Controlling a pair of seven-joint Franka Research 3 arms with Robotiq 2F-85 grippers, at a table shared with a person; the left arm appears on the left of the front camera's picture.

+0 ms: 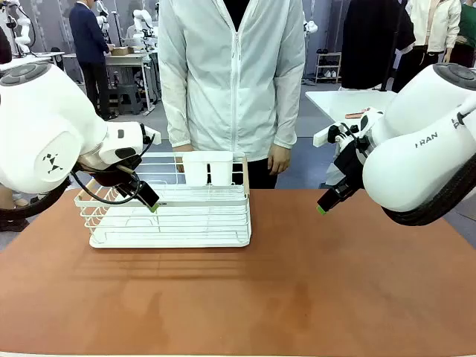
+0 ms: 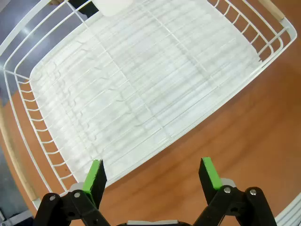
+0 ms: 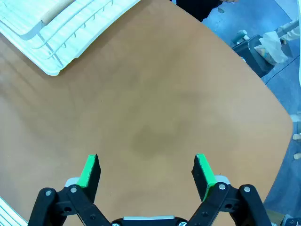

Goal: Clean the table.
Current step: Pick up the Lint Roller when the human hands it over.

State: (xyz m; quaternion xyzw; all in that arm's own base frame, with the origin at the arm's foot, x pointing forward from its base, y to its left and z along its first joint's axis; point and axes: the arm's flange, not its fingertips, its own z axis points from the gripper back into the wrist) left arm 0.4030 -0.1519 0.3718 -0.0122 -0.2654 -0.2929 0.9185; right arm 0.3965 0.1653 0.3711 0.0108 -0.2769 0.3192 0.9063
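Both left gripper [image 2: 151, 172] and right gripper [image 3: 146, 169] stand open; you take the probably light rack [image 1: 171, 219] by its rim off the smooth, rigid table [image 1: 297, 282].

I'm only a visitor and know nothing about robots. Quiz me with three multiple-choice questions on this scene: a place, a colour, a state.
1. Where on the table does the white wire rack sit?
A. the robot's left part
B. the robot's right part
C. dead centre

2. What colour are the pads of the left gripper?
A. red
B. green
C. blue

3. How do the jaws of the right gripper stand?
A. shut
B. clamped on the rack
C. open, empty

Answers: 1 A, it lies at picture left in the front view; 2 B, both pads show bright green; 3 C, bare table shows between its spread fingers.
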